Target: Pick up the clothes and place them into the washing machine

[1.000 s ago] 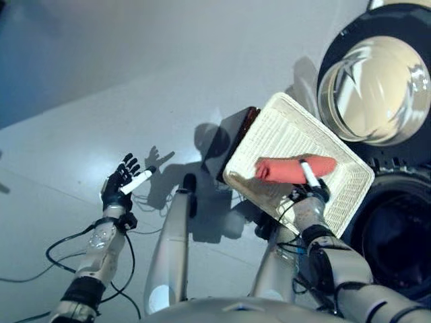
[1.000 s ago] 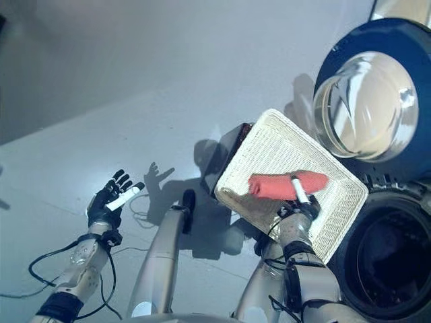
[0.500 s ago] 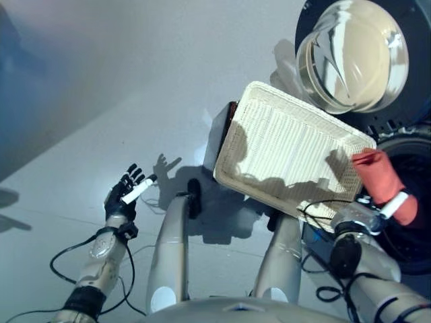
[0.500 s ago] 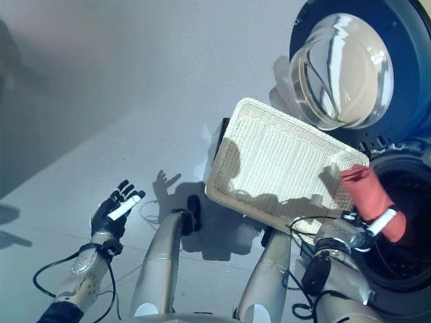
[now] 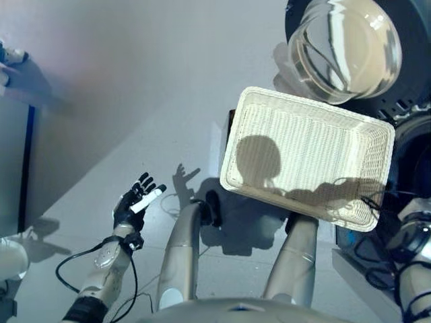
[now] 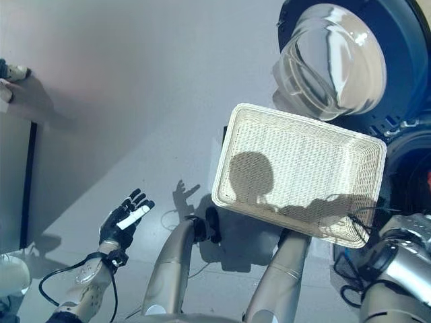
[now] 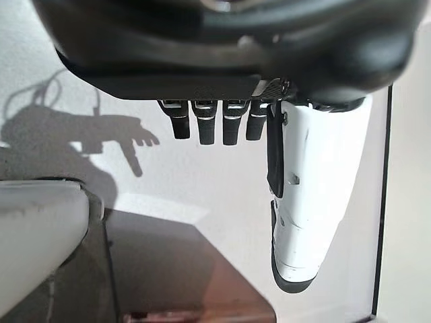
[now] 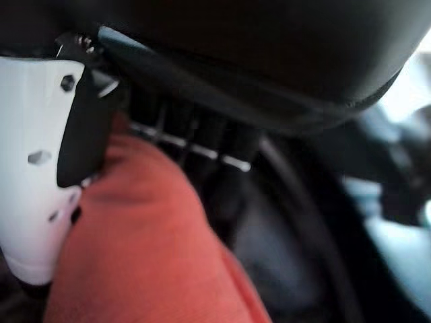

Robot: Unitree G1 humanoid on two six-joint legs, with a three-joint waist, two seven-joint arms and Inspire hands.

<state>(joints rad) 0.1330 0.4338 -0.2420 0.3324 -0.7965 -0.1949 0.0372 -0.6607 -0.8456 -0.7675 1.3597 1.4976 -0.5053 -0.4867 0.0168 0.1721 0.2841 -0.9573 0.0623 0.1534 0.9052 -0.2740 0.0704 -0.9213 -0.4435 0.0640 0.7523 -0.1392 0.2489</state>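
A red cloth [image 8: 135, 256] is pinched between the white-covered thumb and the curled fingers of my right hand [image 8: 202, 141], with a dark hollow behind it. That hand is off the right edge of both eye views; only a red sliver [image 6: 428, 179] shows there, beside the washing machine's dark front [image 6: 404, 145]. The machine's round glass door [image 5: 343, 44] stands open at the upper right. The white woven basket [image 5: 316, 134] in front of it holds nothing. My left hand [image 5: 138, 202] hovers open over the floor at the lower left.
A dark brown box [image 7: 168, 276] sits under the basket's left side, a sliver of it showing in the left eye view [image 5: 231, 121]. A grey panel with a dark edge [image 5: 28, 168] stands at the far left.
The right hand lifted the red cloth out of the basket and carried it right, out of the eye views, towards the washer. The camera has turned. The left hand stays open.
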